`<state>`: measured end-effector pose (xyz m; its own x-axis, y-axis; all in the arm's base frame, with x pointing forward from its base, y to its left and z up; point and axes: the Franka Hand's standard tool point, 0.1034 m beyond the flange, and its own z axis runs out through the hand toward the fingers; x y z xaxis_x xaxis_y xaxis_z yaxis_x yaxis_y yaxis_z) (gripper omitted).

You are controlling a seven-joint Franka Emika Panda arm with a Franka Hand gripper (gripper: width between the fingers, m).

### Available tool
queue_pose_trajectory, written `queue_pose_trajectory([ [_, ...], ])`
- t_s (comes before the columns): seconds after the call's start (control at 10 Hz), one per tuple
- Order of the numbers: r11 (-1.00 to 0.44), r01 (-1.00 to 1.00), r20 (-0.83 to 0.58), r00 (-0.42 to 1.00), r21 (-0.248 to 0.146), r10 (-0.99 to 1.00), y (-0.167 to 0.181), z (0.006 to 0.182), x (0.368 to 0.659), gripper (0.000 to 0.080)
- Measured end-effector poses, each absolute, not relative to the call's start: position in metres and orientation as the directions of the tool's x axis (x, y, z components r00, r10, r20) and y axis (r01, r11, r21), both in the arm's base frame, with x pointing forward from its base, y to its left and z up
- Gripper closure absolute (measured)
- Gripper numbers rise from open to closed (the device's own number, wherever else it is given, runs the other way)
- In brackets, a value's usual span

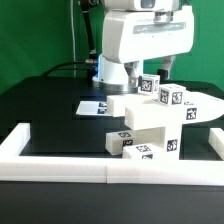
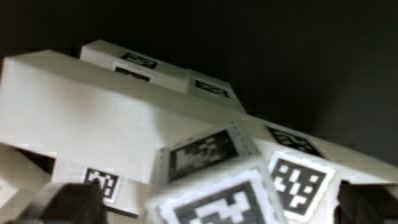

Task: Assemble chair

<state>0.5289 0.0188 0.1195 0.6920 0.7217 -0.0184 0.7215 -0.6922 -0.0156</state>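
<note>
Pictured: white tagged chair [image 1: 150,120] parts stacked in a blocky cluster on the black tabletop [image 1: 50,115], hard against the low white border wall [image 1: 60,160] at the front edge. Judged to be braced there on purpose, so that wall and corner can take the push when parts are pressed together. Smaller tagged cubes [image 1: 165,97] perched on top of a broad slab, larger blocks below, one tagged piece [image 1: 125,140] resting on the tabletop just inside the wall. Marker board [image 1: 97,104] lying flat on the tabletop beside the cluster, toward the exterior view's left.

Claw [image 1: 140,75] hanging directly above the stack, close over the top cubes, jaws spread wide and clamped on nothing; fingertips largely visible on either side of the rear top cube in the exterior view. In the wrist view, chair [image 2: 125,110] parts filling most of the picture just beneath the claw, a large slab and several tags close up and blurred. Contact between claw and top cubes not discernible. Chair plainly incomplete as shown. Apparently poised over a top piece, either ahead of a grasp or clear of a release; which one, impossible to tell.
</note>
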Motion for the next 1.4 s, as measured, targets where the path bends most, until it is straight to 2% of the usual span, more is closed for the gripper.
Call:
queue_pose_trajectory([
  [0.2,-0.626,0.779,-0.018,0.626,-0.017,0.780,0.0178,0.1195,0.5289,0.0150],
  [0.4,-0.624,0.781,-0.019,0.624,-0.018,0.781,0.0165,0.1187,0.5287,0.0150],
  [0.5,-0.624,0.781,-0.019,0.624,-0.018,0.781,0.0164,0.1187,0.5287,0.0251],
  [0.7,-0.625,0.780,-0.019,0.625,-0.017,0.780,0.0161,0.1188,0.5287,0.0518],
  [0.9,-0.659,0.752,-0.020,0.659,-0.017,0.752,0.0162,0.1187,0.5287,0.0512],
  [1.4,-0.892,0.453,-0.025,0.891,-0.009,0.453,0.0163,0.1185,0.5286,0.0512],
])
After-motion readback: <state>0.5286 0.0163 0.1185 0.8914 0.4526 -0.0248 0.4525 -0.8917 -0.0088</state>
